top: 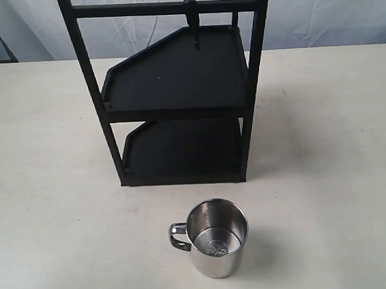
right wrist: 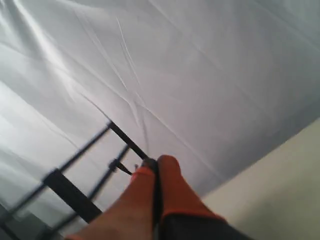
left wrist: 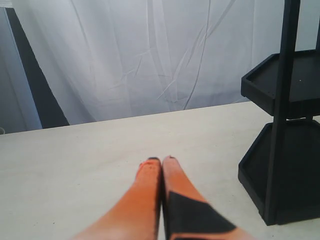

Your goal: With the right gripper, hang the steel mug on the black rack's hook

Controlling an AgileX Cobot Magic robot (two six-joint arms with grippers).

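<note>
The steel mug (top: 215, 238) stands upright on the table in front of the black rack (top: 176, 86), its looped handle pointing left. The hook (top: 193, 23) hangs down from the middle of the rack's top crossbar. Neither gripper shows in the exterior view. In the left wrist view my left gripper (left wrist: 161, 160) has its orange fingers pressed together, empty, high over the table with the rack (left wrist: 287, 125) off to one side. In the right wrist view my right gripper (right wrist: 156, 162) is shut and empty, pointing up at the white curtain; the rack's bars (right wrist: 75, 170) and hook (right wrist: 120, 167) appear blurred beyond it.
A pale tabletop (top: 52, 192) spreads around the rack and mug. A creased white curtain (left wrist: 150, 55) hangs behind the table, with a dark gap (left wrist: 35, 85) at one side.
</note>
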